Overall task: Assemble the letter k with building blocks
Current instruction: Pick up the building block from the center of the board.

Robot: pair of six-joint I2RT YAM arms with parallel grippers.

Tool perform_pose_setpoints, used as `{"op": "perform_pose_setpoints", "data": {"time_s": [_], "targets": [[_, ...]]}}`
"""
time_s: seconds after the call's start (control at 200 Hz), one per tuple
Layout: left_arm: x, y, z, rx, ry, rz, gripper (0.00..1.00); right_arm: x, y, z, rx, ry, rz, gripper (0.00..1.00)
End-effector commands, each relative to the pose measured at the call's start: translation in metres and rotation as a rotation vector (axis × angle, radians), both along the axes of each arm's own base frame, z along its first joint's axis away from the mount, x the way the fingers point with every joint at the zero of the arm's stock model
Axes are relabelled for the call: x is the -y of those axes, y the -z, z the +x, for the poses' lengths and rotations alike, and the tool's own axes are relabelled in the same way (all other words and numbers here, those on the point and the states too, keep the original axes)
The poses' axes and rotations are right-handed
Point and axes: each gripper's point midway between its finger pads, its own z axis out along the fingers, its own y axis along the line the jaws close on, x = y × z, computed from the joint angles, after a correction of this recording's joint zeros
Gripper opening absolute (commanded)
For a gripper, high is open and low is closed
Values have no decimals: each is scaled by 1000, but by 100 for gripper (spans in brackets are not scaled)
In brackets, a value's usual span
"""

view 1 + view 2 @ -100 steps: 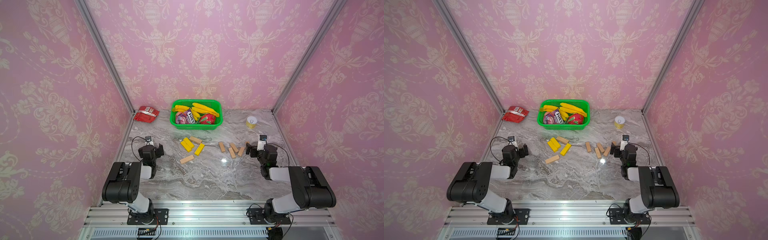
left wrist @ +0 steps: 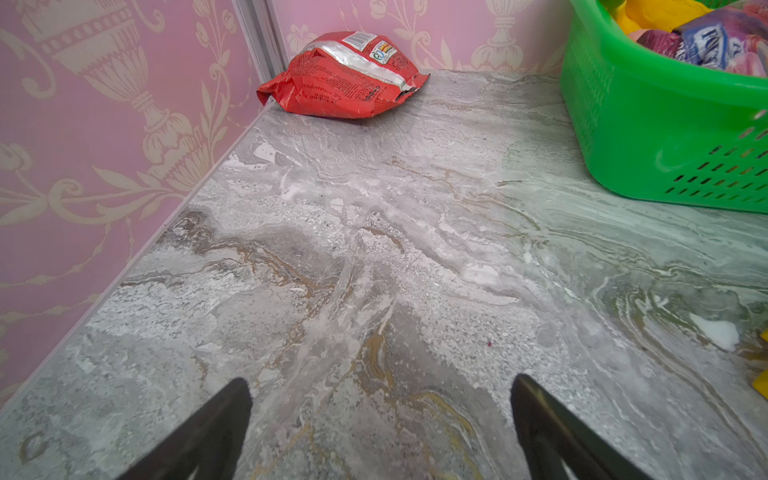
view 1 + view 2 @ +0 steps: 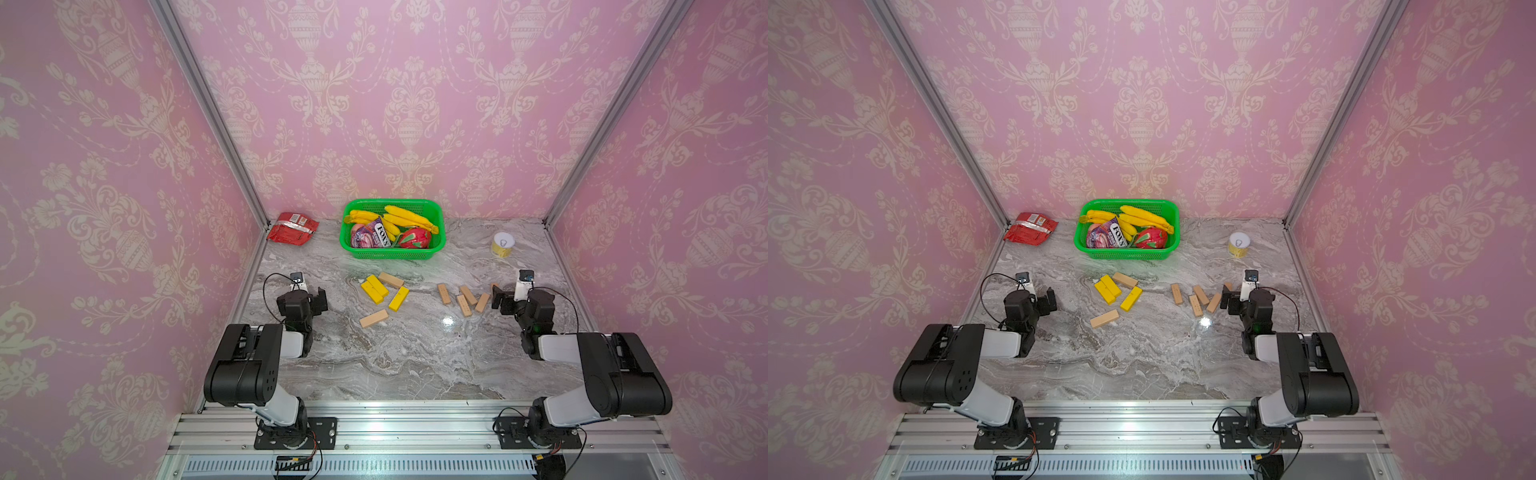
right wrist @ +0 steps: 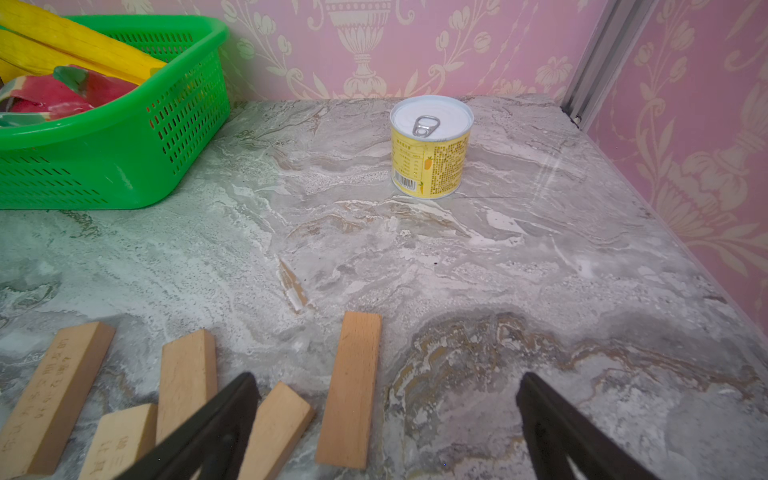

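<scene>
Blocks loose in two scatters, both arms low at the table's sides, nothing gripped.

On your left, the left gripper hangs over the bare marble table. Its jaws are spread wide and empty, and it faces the red snack bag rather than any block, so I'd call it a rest pose. Moving right, three yellow blocks and two tan blocks lie jumbled in front of the green basket, and nothing is lined up into a stem yet. Further right, five wooden blocks fan out just beside the right gripper. Its jaws are spread too and hold nothing, so that looks like your handiest first pick. The yellow can stands well apart.
</scene>
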Motion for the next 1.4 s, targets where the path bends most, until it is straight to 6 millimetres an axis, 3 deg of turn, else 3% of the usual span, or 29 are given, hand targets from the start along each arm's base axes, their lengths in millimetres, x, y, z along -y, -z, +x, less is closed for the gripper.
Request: {"op": "perform_pose_setpoints", "data": {"time_s": [0.0,0.37,0.585,0.675,0.745,0.951,1.066,1.121,1.176,1.256,1.396], "targets": [[5,-4,8,8,30,16,99,-4,-7,7,26,-17,-1,100],[5,-4,8,8,36,8,99,-4,-7,7,25,-17,-1,100],[27,-3,11,13,215,-62,99,-4,-7,7,27,-19,-1,100],[34,-3,10,19,262,-72,99,-23,-8,1,46,-167,26,100],[34,-3,10,19,262,-72,99,-25,-10,0,52,-183,30,100],[11,-3,12,-27,109,-43,99,-11,-16,8,30,-80,15,100],[-6,-18,24,-186,-30,26,99,-16,-31,14,-112,-54,-47,100],[-11,-37,36,-223,-109,62,99,-26,-40,11,-145,-85,-56,100],[-2,-52,42,-233,-110,77,99,-35,-54,7,-135,-105,-27,100],[27,-74,47,-224,-58,114,99,-46,-75,-1,-119,-135,65,100],[75,-94,44,-304,106,-33,99,-60,-94,-18,-132,-145,249,100]]}}
